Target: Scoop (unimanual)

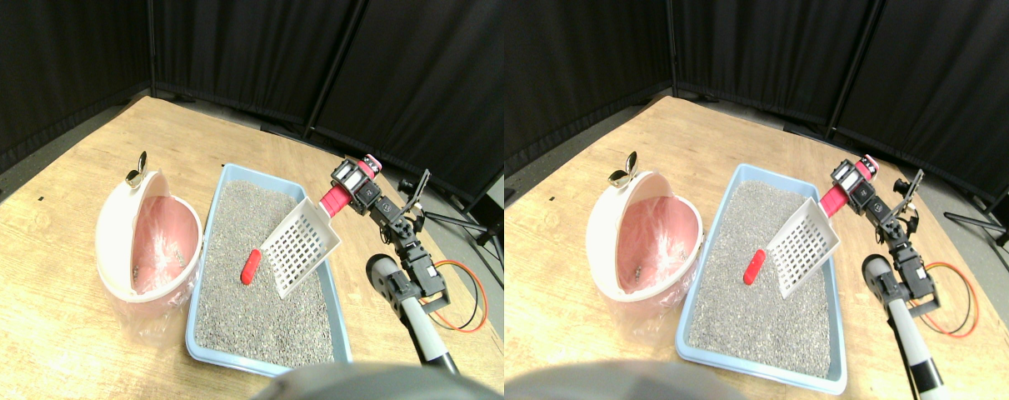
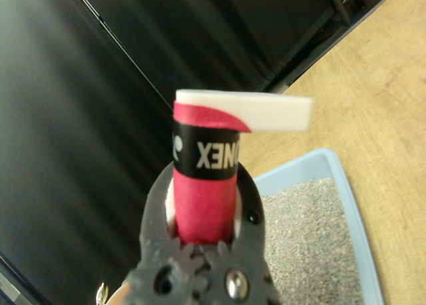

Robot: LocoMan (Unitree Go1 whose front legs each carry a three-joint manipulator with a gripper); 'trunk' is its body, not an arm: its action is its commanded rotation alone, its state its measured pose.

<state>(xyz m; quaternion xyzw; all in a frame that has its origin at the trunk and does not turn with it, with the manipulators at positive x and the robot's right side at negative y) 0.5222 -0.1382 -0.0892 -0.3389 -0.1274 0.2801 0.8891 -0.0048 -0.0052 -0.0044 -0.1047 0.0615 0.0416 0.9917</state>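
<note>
The white slotted litter scoop (image 1: 300, 245) hangs tilted over the right side of the blue litter tray (image 1: 221, 179), its perforated blade angled down toward the grey litter (image 1: 250, 312); whether its lower edge touches the litter cannot be told. Its red-wrapped handle (image 1: 335, 200) rises up and to the right into the right tool (image 1: 350, 190). In the wrist view the jaws stand closed around that handle (image 2: 205, 208), one on each side, with a black printed band (image 2: 206, 150) around the wrap just beyond them and the white edge of the scoop (image 2: 266, 108) past that.

A small red oblong object (image 1: 251, 267) lies on the litter near the tray's middle, just beside the scoop's lower left edge. To the left of the tray, close against its rim, a white domed bin (image 1: 121, 242) with a pink interior sits tilted open toward the tray, lined with a clear plastic bag (image 1: 142, 321) and carrying a metal clip (image 1: 136, 173) at its top. All of this rests on a wooden tabletop (image 1: 46, 333). An orange and black cable (image 1: 471, 304) loops on the tabletop to the right of the arm, and black curtains (image 1: 246, 50) enclose the area behind.
</note>
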